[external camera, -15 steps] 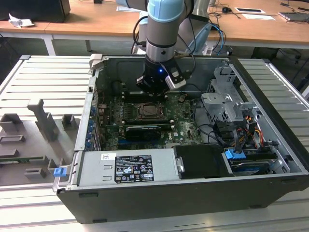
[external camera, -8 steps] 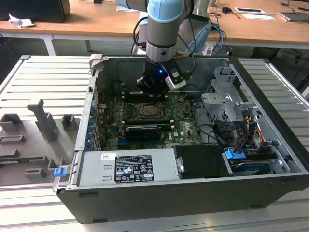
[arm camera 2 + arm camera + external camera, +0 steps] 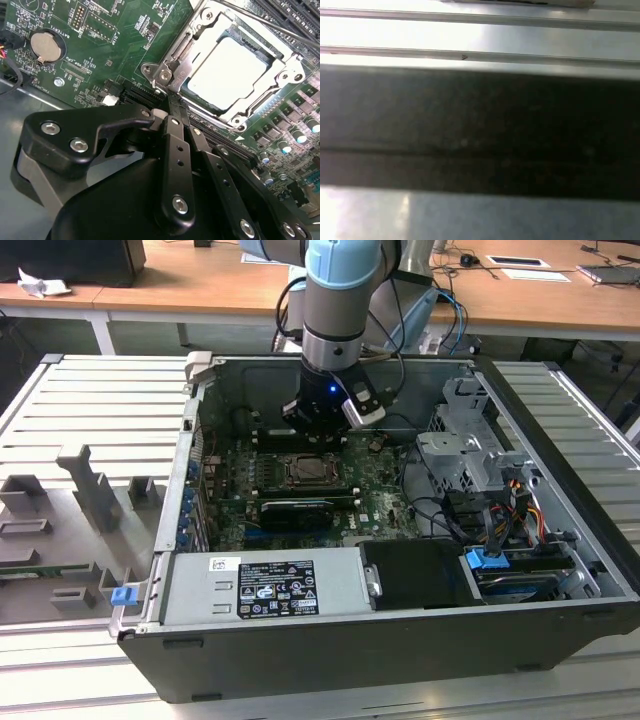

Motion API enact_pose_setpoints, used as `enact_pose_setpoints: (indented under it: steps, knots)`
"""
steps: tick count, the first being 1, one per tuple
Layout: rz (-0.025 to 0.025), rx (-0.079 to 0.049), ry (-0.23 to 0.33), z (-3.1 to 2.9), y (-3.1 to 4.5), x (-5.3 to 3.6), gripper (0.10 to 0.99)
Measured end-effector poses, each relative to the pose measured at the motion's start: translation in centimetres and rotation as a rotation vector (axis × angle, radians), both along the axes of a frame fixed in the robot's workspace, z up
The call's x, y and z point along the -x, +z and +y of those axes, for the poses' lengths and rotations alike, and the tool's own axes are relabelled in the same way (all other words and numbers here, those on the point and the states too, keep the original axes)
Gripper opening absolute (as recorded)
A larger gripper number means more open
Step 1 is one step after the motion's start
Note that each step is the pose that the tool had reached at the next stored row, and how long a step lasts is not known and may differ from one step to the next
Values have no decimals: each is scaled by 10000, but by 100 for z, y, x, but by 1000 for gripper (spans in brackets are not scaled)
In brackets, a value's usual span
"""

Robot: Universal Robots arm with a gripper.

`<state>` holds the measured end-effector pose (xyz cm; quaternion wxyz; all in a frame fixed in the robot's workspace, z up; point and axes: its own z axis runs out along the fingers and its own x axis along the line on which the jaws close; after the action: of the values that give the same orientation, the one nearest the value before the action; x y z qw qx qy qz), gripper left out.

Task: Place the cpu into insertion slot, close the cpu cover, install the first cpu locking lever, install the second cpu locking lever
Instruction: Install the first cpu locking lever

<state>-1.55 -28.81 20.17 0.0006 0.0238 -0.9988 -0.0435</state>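
Observation:
The cpu (image 3: 229,70) lies flat in the motherboard's socket (image 3: 305,472), its pale face showing through the window of the cpu cover (image 3: 189,69). The silvery cover is folded down around the chip. A thin lever rod (image 3: 260,20) runs along the socket's far side. My gripper (image 3: 172,100) is shut, its black fingers (image 3: 175,135) pressed together with the tips right at the socket's near corner; nothing shows between them. In the exterior view the gripper (image 3: 318,422) hangs inside the open computer case, just behind the socket.
The case (image 3: 330,640) lies open on a ribbed metal table (image 3: 90,410). A power supply (image 3: 265,585), a drive cage (image 3: 470,455) and cables (image 3: 455,520) crowd the board. A coin battery (image 3: 47,46) sits on the board near the gripper. Grey fixtures (image 3: 85,485) stand at the exterior view's left.

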Motion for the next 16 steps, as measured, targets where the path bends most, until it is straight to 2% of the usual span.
enact_pose_setpoints:
  steps: [5,10,16]
  knots:
    - [-4,-10,1,1,11,-1,106]
    - [-1,-7,1,1,149,-1,106]
    - [-2,-8,1,-32,157,-1,106]
